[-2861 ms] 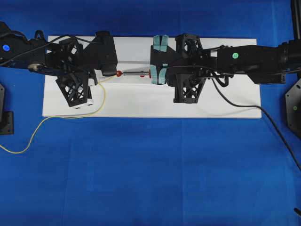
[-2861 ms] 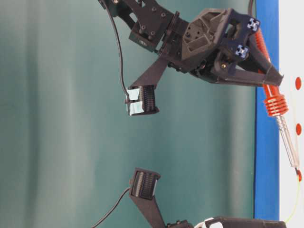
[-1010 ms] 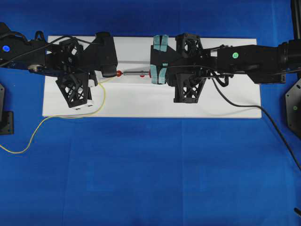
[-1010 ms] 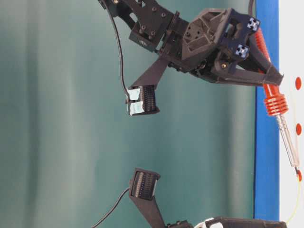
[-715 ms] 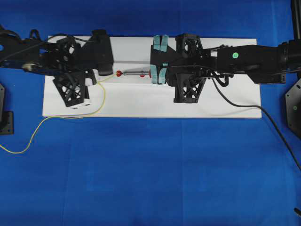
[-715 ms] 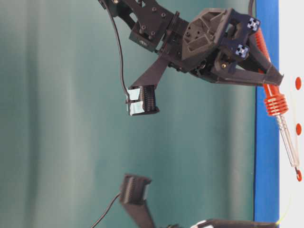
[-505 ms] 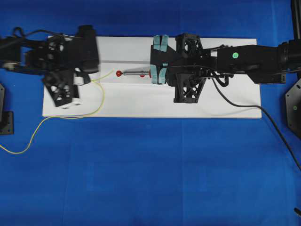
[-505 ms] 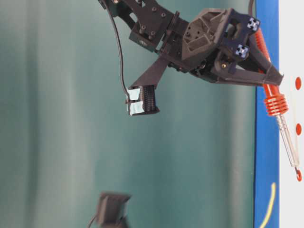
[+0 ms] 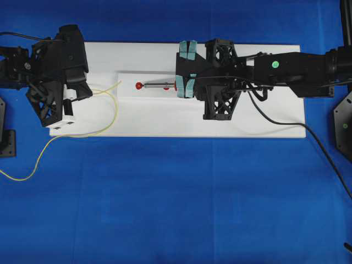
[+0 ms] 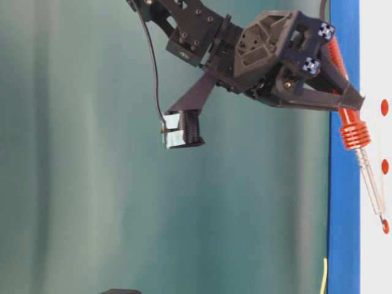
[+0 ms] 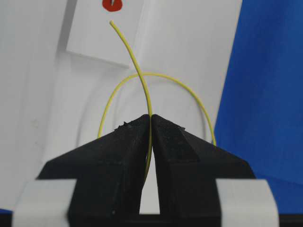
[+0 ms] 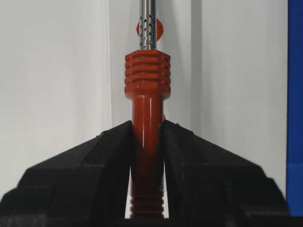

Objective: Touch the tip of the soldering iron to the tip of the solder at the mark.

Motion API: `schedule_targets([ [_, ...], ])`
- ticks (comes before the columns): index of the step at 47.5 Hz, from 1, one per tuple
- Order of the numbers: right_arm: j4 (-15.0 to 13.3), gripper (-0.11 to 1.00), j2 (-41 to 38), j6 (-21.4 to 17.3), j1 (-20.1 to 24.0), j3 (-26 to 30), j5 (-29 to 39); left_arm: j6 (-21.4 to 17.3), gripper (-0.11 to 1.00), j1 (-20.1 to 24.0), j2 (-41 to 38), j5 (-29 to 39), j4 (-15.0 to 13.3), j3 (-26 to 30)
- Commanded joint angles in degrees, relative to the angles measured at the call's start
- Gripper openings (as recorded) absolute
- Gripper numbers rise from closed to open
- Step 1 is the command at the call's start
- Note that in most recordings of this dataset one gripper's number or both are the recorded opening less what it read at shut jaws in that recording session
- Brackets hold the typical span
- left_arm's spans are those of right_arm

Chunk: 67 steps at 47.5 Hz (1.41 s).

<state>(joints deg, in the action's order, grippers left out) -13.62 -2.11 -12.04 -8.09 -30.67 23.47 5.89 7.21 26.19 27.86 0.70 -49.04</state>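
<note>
The soldering iron [image 9: 160,86] slants down over the white board, its silver shaft pointing left with the tip at the red mark [image 9: 138,86]. My right gripper [image 9: 182,86] is shut on its orange-red handle [image 12: 147,142], just behind the ribbed collar [image 12: 147,73]; it also shows in the table-level view [image 10: 354,135]. My left gripper [image 9: 82,92] is shut on the yellow solder [image 11: 135,61]. The solder's free end [image 9: 120,82] points at the mark [image 11: 112,4] but stops short of it, apart from the iron tip.
The white board [image 9: 165,118] lies on the blue table. The solder loops over the board's left part and trails off its front-left edge [image 9: 33,165]. The iron's black cord [image 9: 286,122] runs off to the right. A second red mark [image 10: 384,107] sits further right.
My left gripper has pulled back to the left with the solder, carrying its end away from the mark and the iron tip. The right arm and the iron have not moved.
</note>
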Motion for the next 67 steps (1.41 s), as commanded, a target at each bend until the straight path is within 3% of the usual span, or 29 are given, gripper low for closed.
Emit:
schedule_targets([
  [1, -0.2, 0.08, 4.0, -0.1, -0.1, 0.2, -0.2, -0.1, 0.03, -0.1, 0.6, -0.4, 0.1, 0.6],
  [17, -0.3, 0.08, 15.9, -0.5, -0.2, -8.3, -1.1, 0.0, 0.03, -0.1, 1.0, -0.2, 0.1, 0.4],
  [31, -0.2, 0.08, 17.7, -0.7, -0.2, -10.2, -2.3, 0.1, 0.03, -0.3, -0.4, -0.5, 0.1, 1.2],
  [55, -0.3, 0.08, 24.1, -0.7, -1.3, -15.8, -2.5, -0.6, 0.03, -1.0, -16.1, -0.6, 0.0, 15.1],
  [67, -0.3, 0.08, 25.7, -0.7, -1.3, -17.3, -2.5, -0.6, 0.03, -1.1, -21.8, 0.6, 0.1, 19.1],
])
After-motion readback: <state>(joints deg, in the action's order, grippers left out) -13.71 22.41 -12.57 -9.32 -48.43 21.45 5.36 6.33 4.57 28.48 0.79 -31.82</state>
